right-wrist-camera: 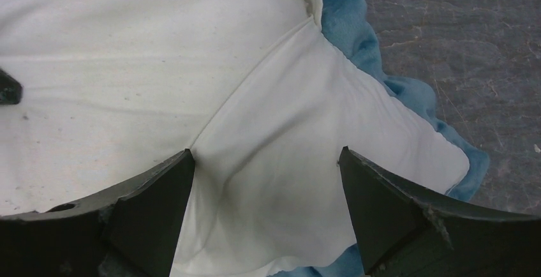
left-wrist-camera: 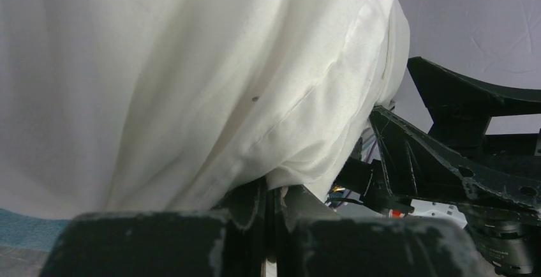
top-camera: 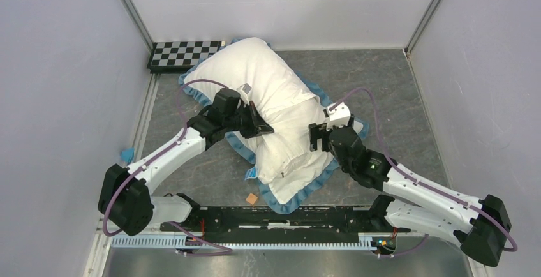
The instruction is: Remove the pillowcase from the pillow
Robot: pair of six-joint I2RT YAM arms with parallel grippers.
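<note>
Left fingers (left-wrist-camera: 245,223), closed to a slit, pinch a fold of white cloth, apparently the seamed edge of the pillow (top-camera: 249,69), which lies diagonally in the middle of the worktop (top-camera: 389,85). The pillowcase (right-wrist-camera: 389,143), judged thin, limp and light, covers its far end; the blue ruffle (right-wrist-camera: 357,28) probably offers the surest hold. Right fingers (right-wrist-camera: 153,207) stand wide open, straddling the cover's white face, gripping nothing.
</note>
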